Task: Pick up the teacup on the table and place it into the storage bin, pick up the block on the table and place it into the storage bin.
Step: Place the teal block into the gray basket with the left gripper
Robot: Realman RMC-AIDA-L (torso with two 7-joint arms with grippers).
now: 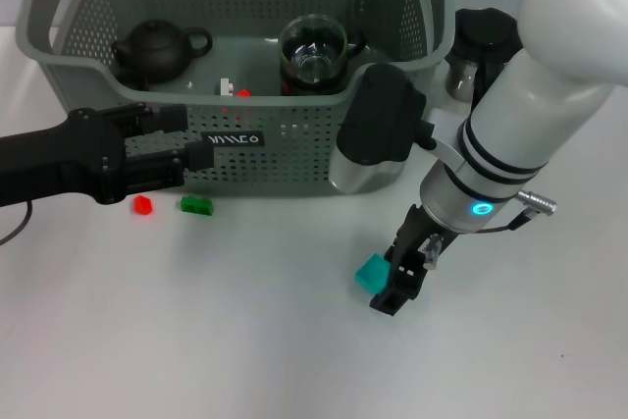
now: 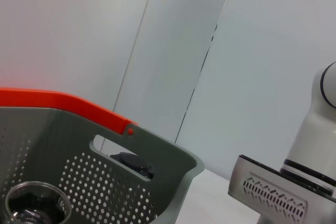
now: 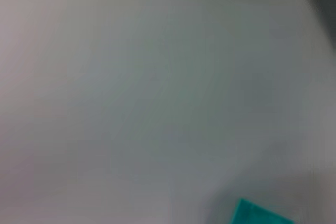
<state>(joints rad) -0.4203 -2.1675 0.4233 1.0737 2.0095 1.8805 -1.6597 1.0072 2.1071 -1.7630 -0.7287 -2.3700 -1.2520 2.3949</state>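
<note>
Right now my right pincer (image 1: 400, 282) hangs low over the tabletop (image 1: 245, 340), and the teal block (image 1: 372, 272) lies just beside it on the robot's left, touching or nearly so. Whether its fingers are spread I cannot tell. My left pincer (image 1: 191, 149) idles before the storage bin (image 1: 294, 149).

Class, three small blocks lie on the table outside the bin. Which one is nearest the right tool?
The teal block, right beside the right tool. The red block and green block lie far off, in front of the storage bin, near the left tool.
</note>
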